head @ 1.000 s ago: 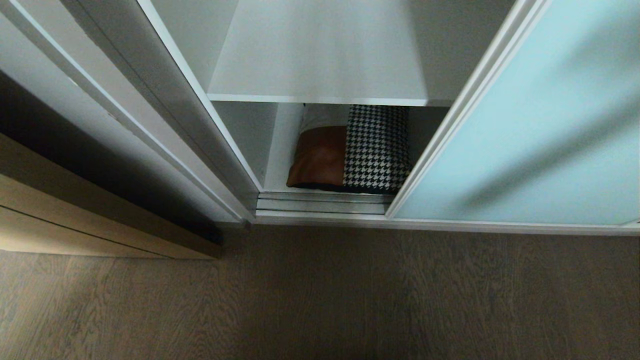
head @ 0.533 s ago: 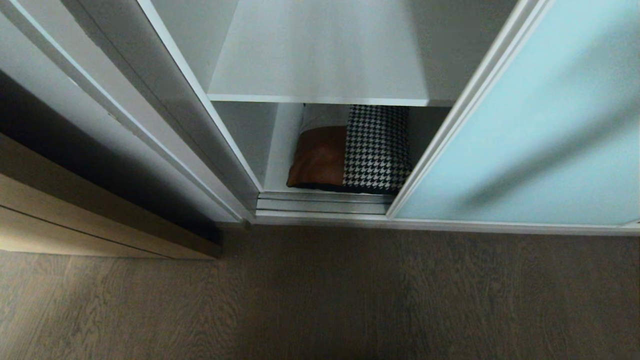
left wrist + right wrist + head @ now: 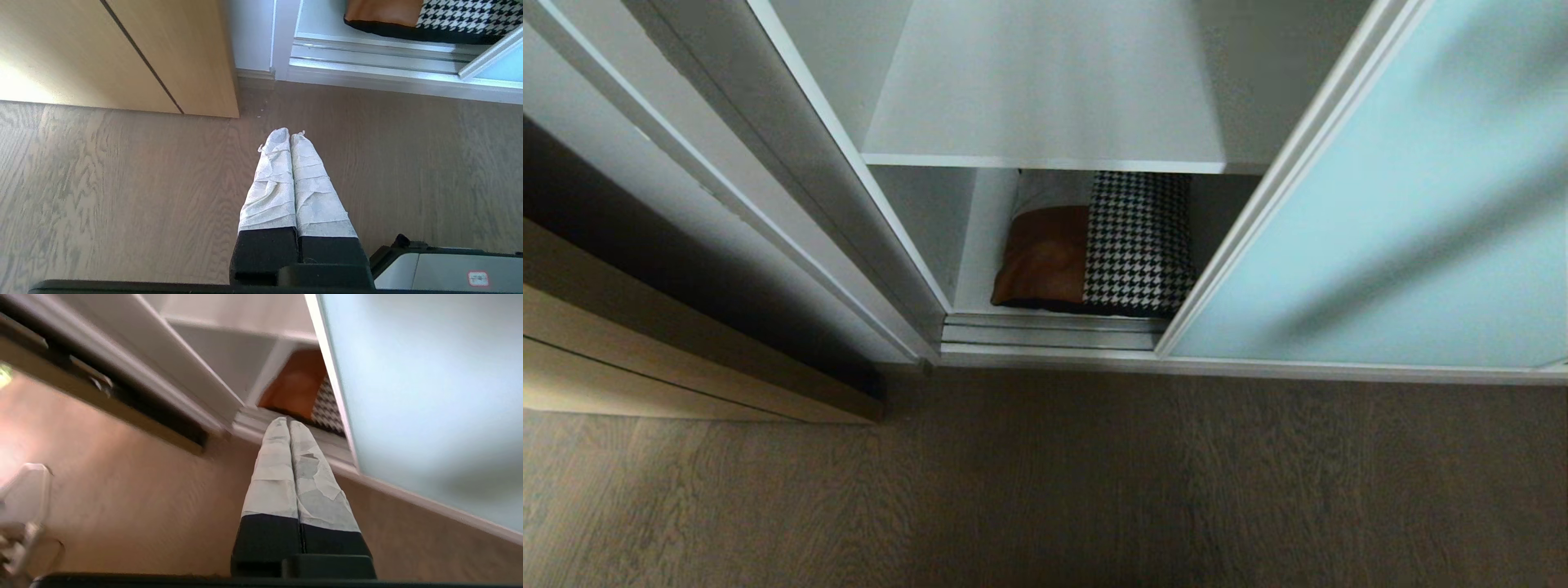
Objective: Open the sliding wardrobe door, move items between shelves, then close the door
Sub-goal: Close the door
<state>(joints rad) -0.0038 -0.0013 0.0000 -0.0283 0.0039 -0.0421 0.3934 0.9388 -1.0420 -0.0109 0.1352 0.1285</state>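
Behind the half-open door [image 3: 1380,220], on the bottom shelf [image 3: 980,245] of the wardrobe, lies one cushion [image 3: 1094,249]; its brown leather part faces left, its houndstooth part right, a white strip shows at the back; the rear of it is hidden under the upper shelf [image 3: 1045,90], and its right edge is cut off by the door frame. Two shelves show in the head view; the upper one is bare where visible, its back cut off by the picture's edge. One aqua door covers the wardrobe's right side; a double metal track [image 3: 1045,333] runs along the threshold in front of the cushion. One wooden panel [image 3: 645,359] stands at the left. Neither arm shows in the head view. Left gripper [image 3: 290,136] hangs over the floor [image 3: 122,183], jaws pressed together, holding nothing; right gripper [image 3: 288,424] points toward the track and cushion, jaws likewise pressed together and empty; its view is blurred.
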